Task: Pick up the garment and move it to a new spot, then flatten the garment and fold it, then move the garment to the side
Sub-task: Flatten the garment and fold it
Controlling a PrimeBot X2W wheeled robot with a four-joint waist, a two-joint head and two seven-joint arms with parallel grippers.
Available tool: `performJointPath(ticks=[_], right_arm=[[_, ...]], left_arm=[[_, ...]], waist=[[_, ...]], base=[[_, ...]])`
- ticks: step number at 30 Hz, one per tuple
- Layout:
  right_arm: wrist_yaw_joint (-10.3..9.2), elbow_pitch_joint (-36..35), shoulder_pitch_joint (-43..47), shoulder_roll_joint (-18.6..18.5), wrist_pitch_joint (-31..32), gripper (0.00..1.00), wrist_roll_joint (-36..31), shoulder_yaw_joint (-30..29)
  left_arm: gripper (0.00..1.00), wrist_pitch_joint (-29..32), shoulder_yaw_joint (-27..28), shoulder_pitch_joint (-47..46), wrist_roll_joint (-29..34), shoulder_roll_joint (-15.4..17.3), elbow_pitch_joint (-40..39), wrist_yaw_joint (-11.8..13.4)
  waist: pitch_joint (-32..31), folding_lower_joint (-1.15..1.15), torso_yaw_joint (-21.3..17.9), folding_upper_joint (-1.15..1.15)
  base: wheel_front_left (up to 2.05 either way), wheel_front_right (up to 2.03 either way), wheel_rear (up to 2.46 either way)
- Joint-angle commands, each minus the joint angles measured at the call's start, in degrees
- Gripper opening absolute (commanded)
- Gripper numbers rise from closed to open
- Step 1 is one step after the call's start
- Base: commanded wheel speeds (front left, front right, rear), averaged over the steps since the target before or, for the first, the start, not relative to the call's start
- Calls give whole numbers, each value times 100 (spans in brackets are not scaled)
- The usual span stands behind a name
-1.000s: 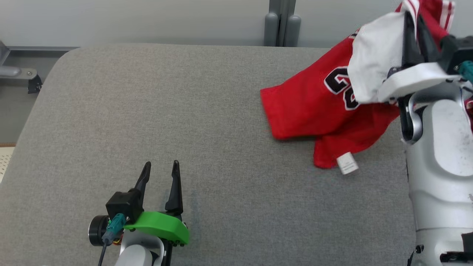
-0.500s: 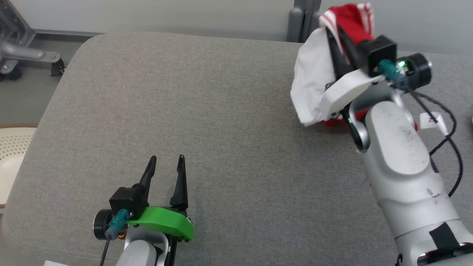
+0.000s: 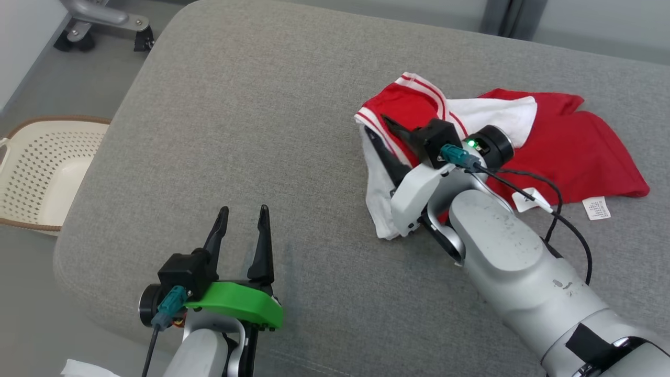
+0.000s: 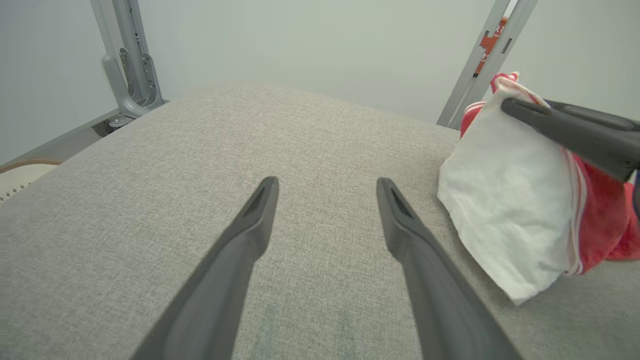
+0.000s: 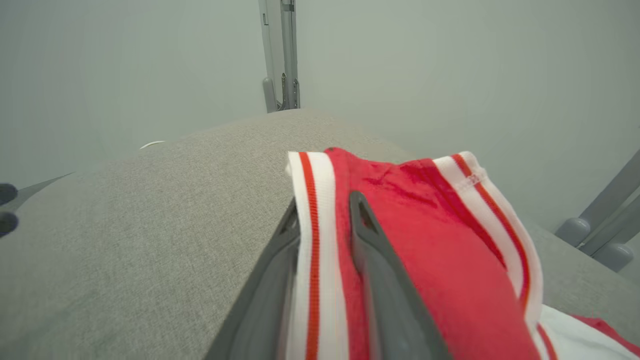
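The garment [image 3: 576,152] is a red jersey with white lining and striped trim, lying bunched on the grey padded table [image 3: 261,104] right of centre. My right gripper [image 3: 376,124] is at its left end. The striped hem [image 5: 315,260] runs between the two fingers, which stand slightly parted. In the left wrist view that end of the garment [image 4: 505,200] still peaks up at the right gripper's finger [image 4: 565,130]. My left gripper [image 3: 244,209] is open and empty near the table's front edge, well left of the garment, and its fingers [image 4: 250,235] frame bare fabric.
A cream perforated basket [image 3: 31,157] sits on the floor left of the table. A metal frame foot [image 3: 104,15] stands beyond the far left corner. One white label sticks out of the garment's near edge. Grey posts [image 5: 282,55] rise behind the table.
The camera has tilted and turned. My right gripper has come down from high at the back with the garment, most of which now lies on the table. Its fingers have parted a little. The left gripper is unchanged.
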Motion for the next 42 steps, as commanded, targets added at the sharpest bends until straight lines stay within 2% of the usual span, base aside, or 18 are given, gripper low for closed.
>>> performJointPath(ticks=[1, 5, 9, 11, 20, 25, 32, 40, 41, 42], right_arm=[[-6, 15, -91, -26, -62, 100, 163, 215], [-6, -110, -206, -35, -136, 100, 601, 661], [-6, -184, -344, -30, -220, 100, 836, 625], [-6, -132, -379, -75, -239, 100, 854, 375], [-4, 546, 148, -875, -253, 100, 202, -1366], [-4, 1103, 465, -1098, -145, 100, -118, -2079], [-5, 1644, 493, -1050, -80, 100, -411, -2927], [-5, 2038, 264, -1016, -51, 100, -642, -3355], [-5, 2059, 247, -1029, -63, 92, -669, -3372], [-5, 2082, 229, -1033, -73, 48, -703, -3381]], left_arm=[[100, -3, 21, -32, -11, 10, -25, 38], [100, -3, 102, -2, 57, 8, -55, 49], [100, -3, 166, -4, 134, 9, -69, 23], [100, -3, 184, -11, 163, 11, -61, -1], [100, -3, 231, -19, 284, 13, -52, -62], [100, -3, 254, -39, 323, 13, -27, -103], [100, -3, 253, -97, 354, 12, 38, -130], [100, -3, 251, -104, 379, 12, 52, -114], [100, -3, 260, -94, 385, 12, 56, -116], [100, -3, 273, -83, 394, 12, 61, -125]], waist=[[120, 0, 103, 0], [111, 0, -109, 0], [66, 0, -440, 0], [26, 0, -612, 0], [-14, 0, -1113, 0], [22, 0, -1144, 0], [38, 0, -1018, 0], [73, 0, -781, 0], [76, 0, -770, 0], [77, 0, -762, 0]], base=[[0, 0, 0], [0, 0, 0], [0, 0, 0], [0, 0, 0], [0, 0, 0], [0, 0, 0], [0, 0, 0], [0, 0, 0], [0, 0, 0], [0, 0, 0]])
